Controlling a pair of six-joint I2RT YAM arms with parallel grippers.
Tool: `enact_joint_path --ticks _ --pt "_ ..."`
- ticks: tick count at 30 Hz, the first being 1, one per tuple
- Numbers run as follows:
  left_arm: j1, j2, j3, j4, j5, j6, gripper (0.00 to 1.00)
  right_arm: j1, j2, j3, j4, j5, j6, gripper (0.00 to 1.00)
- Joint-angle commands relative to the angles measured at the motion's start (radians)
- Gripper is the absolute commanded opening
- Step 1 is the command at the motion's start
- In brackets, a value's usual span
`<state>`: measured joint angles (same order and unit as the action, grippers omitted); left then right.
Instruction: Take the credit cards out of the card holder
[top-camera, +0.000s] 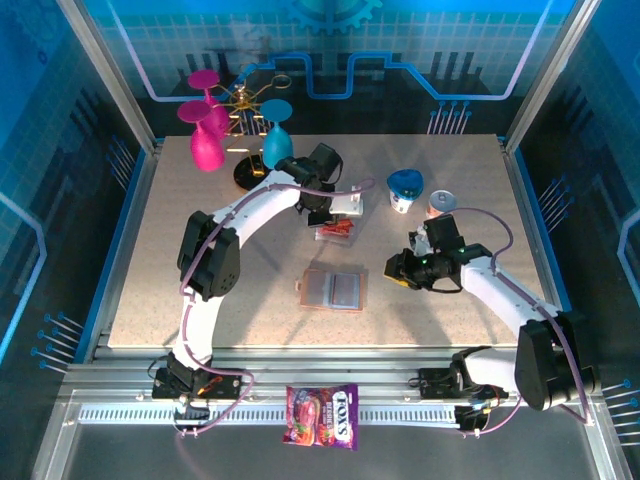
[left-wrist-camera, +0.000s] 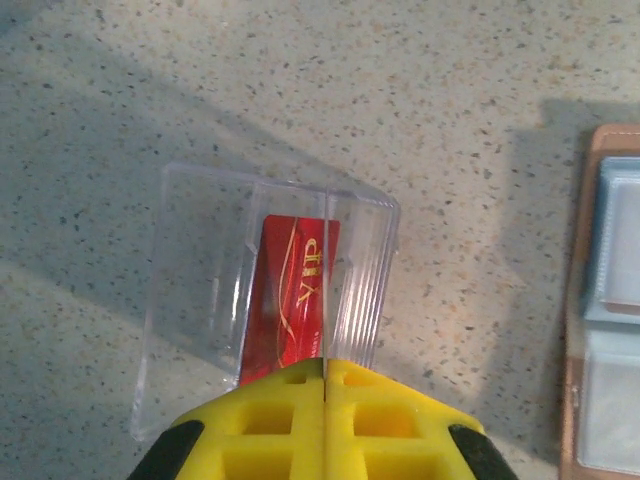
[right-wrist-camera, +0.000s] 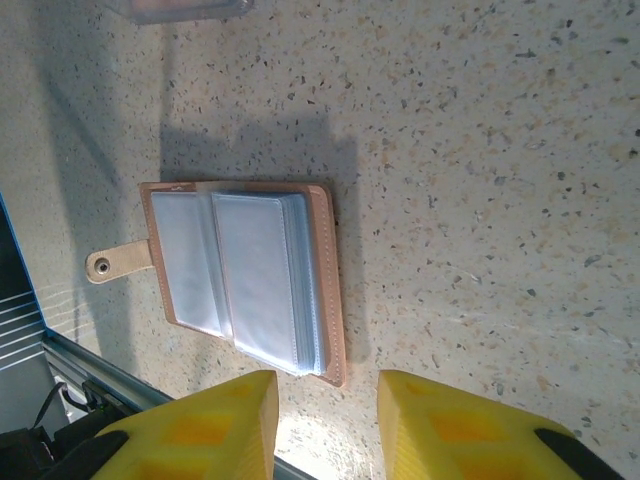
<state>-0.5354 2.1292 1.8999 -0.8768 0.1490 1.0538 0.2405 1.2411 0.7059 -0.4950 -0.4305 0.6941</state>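
Red card (left-wrist-camera: 295, 290) marked "VIP" in clear box (left-wrist-camera: 200, 250) beneath left gripper (left-wrist-camera: 325, 366), fingers pressed together. Card holder (right-wrist-camera: 240, 280) open mid-tabletop; right gripper (right-wrist-camera: 327, 400) fingers partly open. "FOX'S" packet (top-camera: 322, 415) off near edge.

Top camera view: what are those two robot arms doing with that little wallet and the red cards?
They are working near a card holder, which lies open on the table, its clear pockets looking empty. The left arm has its jaws shut at the end of a red card inside a clear plastic box; whether they pinch it is unclear. The right arm hovers with open jaws beside the holder.
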Motion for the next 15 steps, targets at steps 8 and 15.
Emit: enact_joint_path --ticks 8,15 --pt "0.011 0.036 0.027 0.011 -0.018 0.038 0.00 -0.038 0.006 0.021 -0.049 -0.034 -0.038 0.34" --pt "0.008 -0.002 0.030 0.001 0.026 0.048 0.00 -0.048 0.007 0.020 -0.053 -0.037 -0.045 0.34"
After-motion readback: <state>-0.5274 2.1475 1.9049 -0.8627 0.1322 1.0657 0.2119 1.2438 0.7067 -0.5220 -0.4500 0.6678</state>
